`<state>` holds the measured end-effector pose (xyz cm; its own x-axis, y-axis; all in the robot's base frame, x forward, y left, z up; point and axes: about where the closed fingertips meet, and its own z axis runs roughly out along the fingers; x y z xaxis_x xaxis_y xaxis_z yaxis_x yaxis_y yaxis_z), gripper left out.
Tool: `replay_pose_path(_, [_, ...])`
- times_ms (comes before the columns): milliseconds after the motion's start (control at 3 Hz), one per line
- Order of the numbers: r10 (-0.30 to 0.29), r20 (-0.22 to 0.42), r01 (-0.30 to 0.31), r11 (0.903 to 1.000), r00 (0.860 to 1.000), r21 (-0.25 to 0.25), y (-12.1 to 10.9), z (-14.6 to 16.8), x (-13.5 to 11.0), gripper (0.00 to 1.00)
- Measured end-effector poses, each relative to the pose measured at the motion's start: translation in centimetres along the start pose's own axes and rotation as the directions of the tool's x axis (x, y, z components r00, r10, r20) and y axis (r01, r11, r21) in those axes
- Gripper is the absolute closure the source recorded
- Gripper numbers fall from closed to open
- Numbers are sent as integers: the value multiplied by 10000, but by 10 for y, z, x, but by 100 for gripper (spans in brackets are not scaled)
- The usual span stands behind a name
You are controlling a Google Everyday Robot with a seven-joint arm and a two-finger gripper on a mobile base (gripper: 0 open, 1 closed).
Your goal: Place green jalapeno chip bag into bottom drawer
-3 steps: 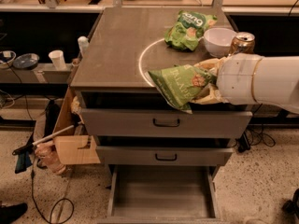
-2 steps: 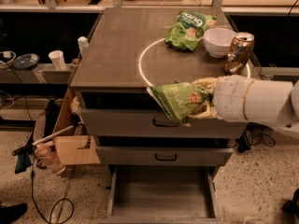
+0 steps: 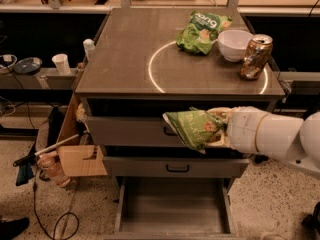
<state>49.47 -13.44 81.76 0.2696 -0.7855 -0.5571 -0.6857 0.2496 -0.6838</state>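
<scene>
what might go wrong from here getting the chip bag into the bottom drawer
The gripper holds the green jalapeno chip bag in front of the top drawer, above the open bottom drawer. Going down, the bag may catch the middle drawer's handle. Dropped from here, it might miss the drawer.

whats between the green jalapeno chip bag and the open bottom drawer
In the camera view, just the middle drawer front with its black handle; the gripper holds the green jalapeno chip bag above it, the bottom drawer open below.
</scene>
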Motion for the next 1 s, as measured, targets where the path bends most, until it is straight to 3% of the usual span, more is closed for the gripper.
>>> replay_pose_path(667, [504,-635,-509,9987,9967,-61,47,9,36,100])
replay_pose_path(1000, [731,-1131,-777,9963,9909,-371,90,23,62,100])
